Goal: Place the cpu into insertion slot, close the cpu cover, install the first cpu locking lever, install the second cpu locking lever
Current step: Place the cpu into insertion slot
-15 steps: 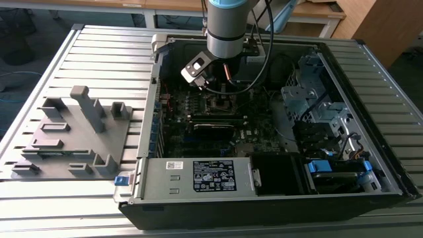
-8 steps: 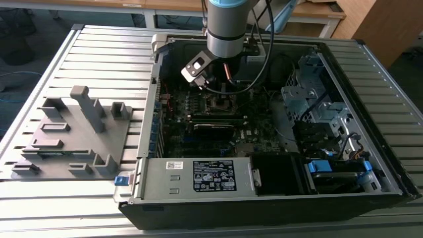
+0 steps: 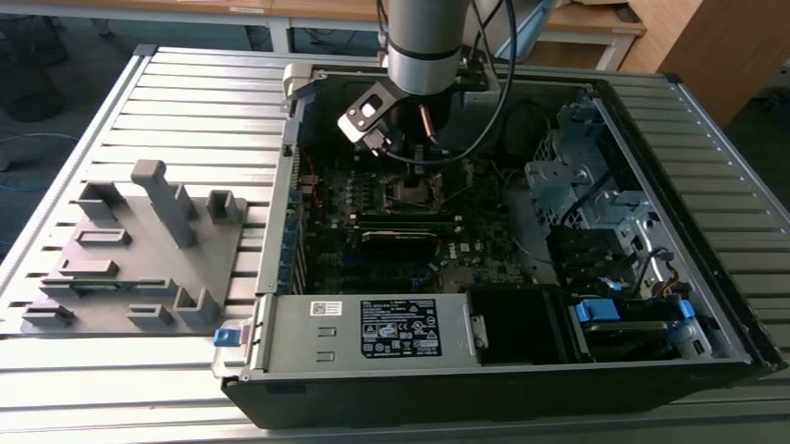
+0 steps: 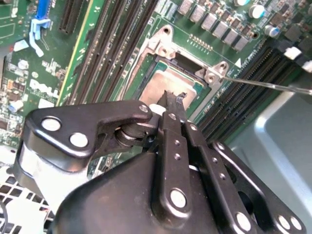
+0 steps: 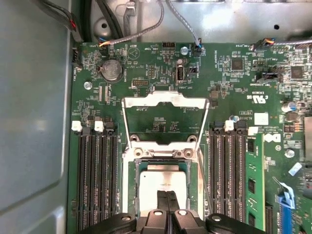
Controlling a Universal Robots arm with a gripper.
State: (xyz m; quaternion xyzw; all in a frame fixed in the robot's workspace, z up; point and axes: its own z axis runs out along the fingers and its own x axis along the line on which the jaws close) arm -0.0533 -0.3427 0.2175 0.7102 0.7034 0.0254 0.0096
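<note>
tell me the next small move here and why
Probably lift the gripper straight up. Its shut fingertips sit over the flat square grey-brown cpu, which seems to lie in the silver-rimmed square insertion slot, while the thin silvery cpu cover frame stands flipped open.

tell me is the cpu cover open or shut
Open. In the first wrist view the cpu cover is swung back away from the cpu, whose face lies uncovered.
</note>
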